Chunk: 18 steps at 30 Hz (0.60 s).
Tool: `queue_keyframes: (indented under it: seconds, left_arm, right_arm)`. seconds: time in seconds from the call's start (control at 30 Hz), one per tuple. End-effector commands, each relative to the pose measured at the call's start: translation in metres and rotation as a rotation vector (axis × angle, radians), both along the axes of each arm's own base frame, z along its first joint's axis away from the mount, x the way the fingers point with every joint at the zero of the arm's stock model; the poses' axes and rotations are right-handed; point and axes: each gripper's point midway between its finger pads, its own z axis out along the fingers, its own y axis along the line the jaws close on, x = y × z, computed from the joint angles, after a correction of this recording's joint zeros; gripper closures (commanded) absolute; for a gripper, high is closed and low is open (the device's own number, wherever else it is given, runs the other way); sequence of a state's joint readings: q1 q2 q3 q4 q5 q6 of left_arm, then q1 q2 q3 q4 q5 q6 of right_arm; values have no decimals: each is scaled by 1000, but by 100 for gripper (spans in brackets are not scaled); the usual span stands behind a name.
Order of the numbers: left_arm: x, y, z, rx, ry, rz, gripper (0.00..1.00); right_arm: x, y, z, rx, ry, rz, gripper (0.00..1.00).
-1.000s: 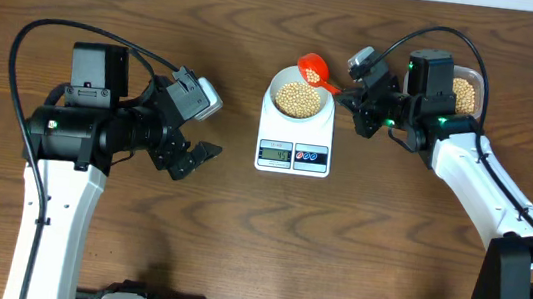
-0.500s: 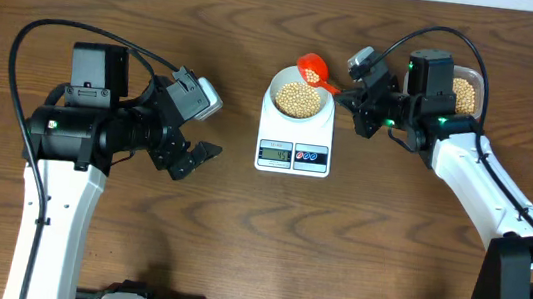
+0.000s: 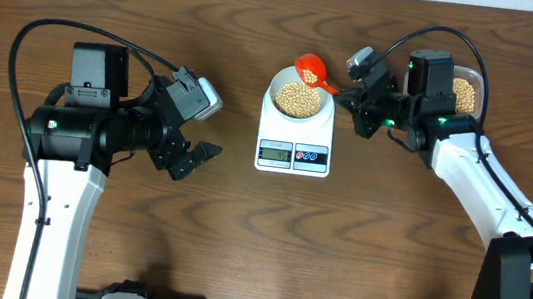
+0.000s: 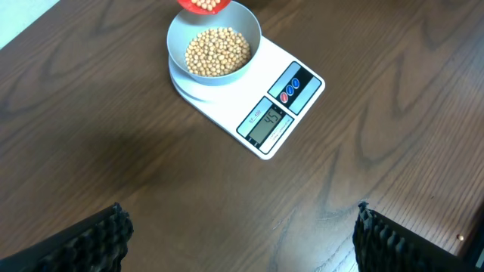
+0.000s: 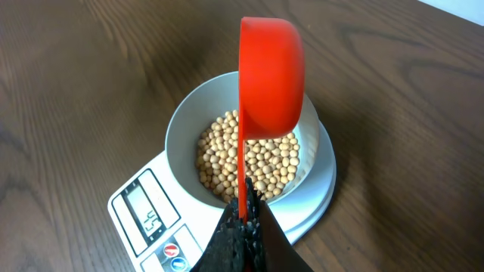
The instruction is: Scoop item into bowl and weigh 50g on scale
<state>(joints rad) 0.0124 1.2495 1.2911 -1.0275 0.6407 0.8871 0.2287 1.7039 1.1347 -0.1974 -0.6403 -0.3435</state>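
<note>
scale (image 3: 295, 137) digits too small overhead; scoop (image 4: 204, 4) cropped at top edge

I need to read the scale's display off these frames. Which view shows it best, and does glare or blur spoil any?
Overhead: evenly lit, no glare, but the display on the scale is too small to read. Left wrist: display large enough and unobstructed, digits dark, tilted, slightly soft. Right wrist: display skewed at the lower left, digits sideways; the red scoop fills the middle.
</note>
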Motion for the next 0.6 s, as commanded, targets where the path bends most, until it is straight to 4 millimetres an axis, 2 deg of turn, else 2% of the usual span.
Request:
queue_keyframes:
  seconds: [0.0, 0.57]
  left_arm:
    - [3, 2, 2, 2, 1, 11, 4]
    - [2, 2, 2, 2, 1, 11, 4]
  right_arm:
    - [-5, 5, 13, 29, -13, 17, 99]
    - [-8, 8, 18, 48, -20, 36, 99]
